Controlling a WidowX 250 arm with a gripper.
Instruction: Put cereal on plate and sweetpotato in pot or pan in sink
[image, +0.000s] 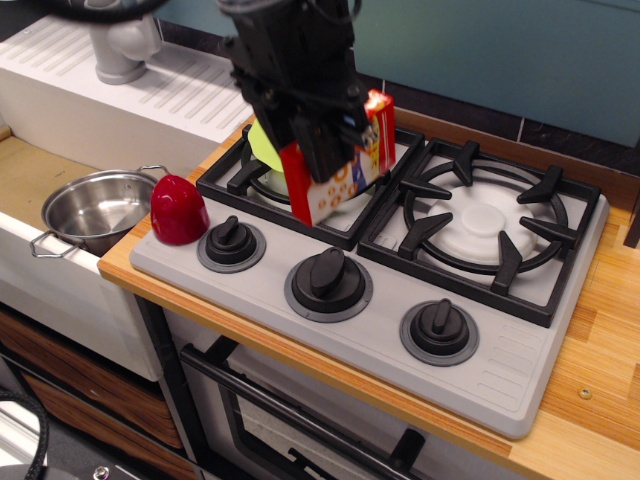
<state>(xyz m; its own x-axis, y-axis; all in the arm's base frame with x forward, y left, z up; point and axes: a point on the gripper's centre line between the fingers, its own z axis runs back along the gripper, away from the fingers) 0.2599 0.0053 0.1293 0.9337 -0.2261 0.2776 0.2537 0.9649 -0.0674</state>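
Note:
My gripper (318, 158) is shut on the red cereal box (340, 168) and holds it tilted just above the left rear burner. The lime-green plate (260, 143) lies on that burner, mostly hidden behind the arm and box; only its left edge shows. The glossy dark red sweetpotato (178, 210) stands on the stove's front left corner. The steel pot (98, 209) sits in the sink (40, 175) just left of the sweetpotato.
The grey stove top (380, 340) has three black knobs along the front and black burner grates (490, 235). A grey faucet (118, 50) stands on the white ribbed drainboard (190, 100). Wooden counter (600, 350) runs on the right.

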